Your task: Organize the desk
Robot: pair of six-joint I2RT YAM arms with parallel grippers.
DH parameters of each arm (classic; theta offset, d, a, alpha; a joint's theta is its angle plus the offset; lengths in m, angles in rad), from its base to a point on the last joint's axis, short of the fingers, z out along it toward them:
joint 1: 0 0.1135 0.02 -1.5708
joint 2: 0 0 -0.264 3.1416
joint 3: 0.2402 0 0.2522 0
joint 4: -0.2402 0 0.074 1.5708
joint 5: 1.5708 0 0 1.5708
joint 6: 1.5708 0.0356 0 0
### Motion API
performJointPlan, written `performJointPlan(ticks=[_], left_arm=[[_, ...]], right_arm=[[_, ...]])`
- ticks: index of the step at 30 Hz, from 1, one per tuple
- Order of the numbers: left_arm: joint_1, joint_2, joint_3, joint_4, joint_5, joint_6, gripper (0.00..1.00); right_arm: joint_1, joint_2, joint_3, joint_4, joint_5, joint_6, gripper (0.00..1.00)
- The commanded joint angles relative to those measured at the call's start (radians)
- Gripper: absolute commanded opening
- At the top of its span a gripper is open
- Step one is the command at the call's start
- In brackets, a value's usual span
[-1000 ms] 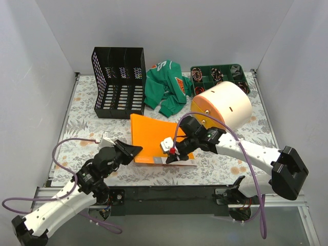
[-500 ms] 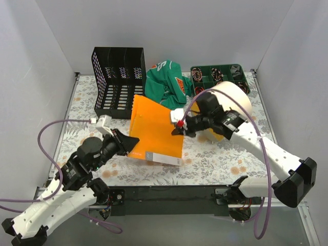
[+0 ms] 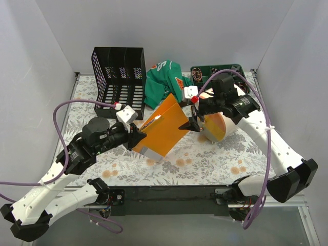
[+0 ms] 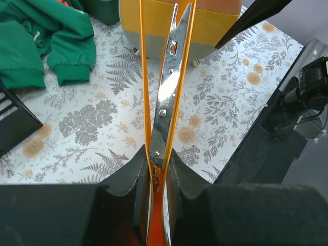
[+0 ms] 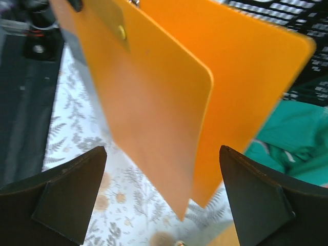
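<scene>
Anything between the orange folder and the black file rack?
Nothing visible. The orange folder, clamped in the left gripper, hangs off the front-right of the black file rack; the green garment lies to the rack's right.

The left gripper (image 4: pixel 156 165) is clamped on the spine end of an orange binder (image 4: pixel 155 228), seen edge-on. Its two covers stand slightly apart, with the chrome clip mechanism (image 4: pixel 169 95) between them. Below lies the desk (image 4: pixel 97 118), with its fern and flower print. A green garment (image 4: pixel 46 41) lies at upper left, near a black file rack's corner (image 4: pixel 13 120). A yellow drum (image 4: pixel 210 28) sits behind the binder, and a black pointed fingertip (image 4: pixel 251 18) enters at upper right.
</scene>
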Motion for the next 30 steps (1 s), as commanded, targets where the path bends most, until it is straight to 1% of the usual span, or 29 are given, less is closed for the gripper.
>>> performJointPlan(ticks=[1, 4, 7, 8, 9, 10, 12, 13, 15, 17, 18, 20, 21, 22, 23, 24, 26, 27, 28, 29, 30], left_arm=[[0.0, -0.004, 0.052, 0.032, 0.108, 0.09, 0.0], [0.0, -0.016, 0.044, 0.054, 0.176, 0.096, 0.0], [0.0, -0.021, 0.041, 0.049, 0.196, 0.11, 0.0], [0.0, -0.025, 0.035, 0.051, 0.195, 0.11, 0.0], [0.0, -0.03, 0.032, 0.055, 0.188, 0.11, 0.0], [0.0, -0.032, 0.027, 0.067, 0.185, 0.108, 0.0], [0.0, -0.032, 0.02, 0.083, 0.179, 0.102, 0.0], [0.0, -0.029, 0.018, 0.098, 0.178, 0.099, 0.0], [0.0, -0.025, 0.021, 0.11, 0.178, 0.1, 0.0], [0.0, -0.024, 0.026, 0.123, 0.179, 0.102, 0.0], [0.0, -0.025, 0.024, 0.124, 0.182, 0.104, 0.0], [0.0, -0.033, 0.02, 0.136, 0.184, 0.104, 0.0], [0.0, -0.035, 0.014, 0.143, 0.185, 0.101, 0.0], [0.0, -0.036, 0.003, 0.156, 0.185, 0.099, 0.0], [0.0, -0.033, -0.002, 0.163, 0.188, 0.094, 0.0], [0.0, -0.032, -0.006, 0.172, 0.188, 0.09, 0.0], [0.0, -0.028, -0.019, 0.201, 0.187, 0.062, 0.0], [0.0, -0.03, -0.028, 0.213, 0.184, 0.047, 0.0], [0.0, -0.033, -0.037, 0.244, 0.182, 0.026, 0.02], [0.0, -0.038, -0.057, 0.258, 0.175, 0.009, 0.08], [0.0, -0.053, -0.069, 0.276, 0.162, -0.01, 0.23]], right_arm=[[0.001, 0.025, 0.002, -0.033, -0.157, 0.001, 1.0], [0.001, 0.043, 0.018, -0.028, -0.135, -0.007, 1.0], [0.001, 0.048, 0.027, -0.026, -0.154, -0.018, 1.0], [0.001, 0.051, 0.027, -0.032, -0.173, -0.019, 0.94], [0.001, 0.051, 0.018, -0.034, -0.228, -0.019, 0.92], [0.001, 0.056, 0.012, -0.034, -0.262, -0.012, 0.87], [0.002, 0.063, -0.005, -0.037, -0.36, 0.002, 0.69], [0.004, 0.071, -0.022, -0.042, -0.382, 0.005, 0.56], [0.008, 0.07, -0.038, -0.048, -0.381, 0.007, 0.47], [0.008, 0.054, -0.05, -0.046, -0.329, 0.005, 0.51], [0.007, 0.045, -0.051, -0.045, -0.277, 0.002, 0.59], [0.005, 0.022, -0.068, -0.043, -0.263, -0.002, 0.68], [0.007, 0.017, -0.074, -0.043, -0.282, -0.006, 0.66], [0.005, 0.013, -0.08, -0.045, -0.302, -0.007, 0.62], [0.007, 0.014, -0.088, -0.045, -0.322, -0.007, 0.46], [0.007, 0.017, -0.09, -0.043, -0.36, -0.003, 0.35], [0.007, 0.024, -0.09, -0.046, -0.387, 0.001, 0.02], [0.007, 0.024, -0.09, -0.046, -0.401, 0.002, 0.01], [0.007, 0.019, -0.087, -0.046, -0.407, 0.004, 0.01], [0.005, 0.014, -0.085, -0.045, -0.408, 0.004, 0.01], [0.004, 0.008, -0.081, -0.043, -0.41, 0.007, 0.01]])
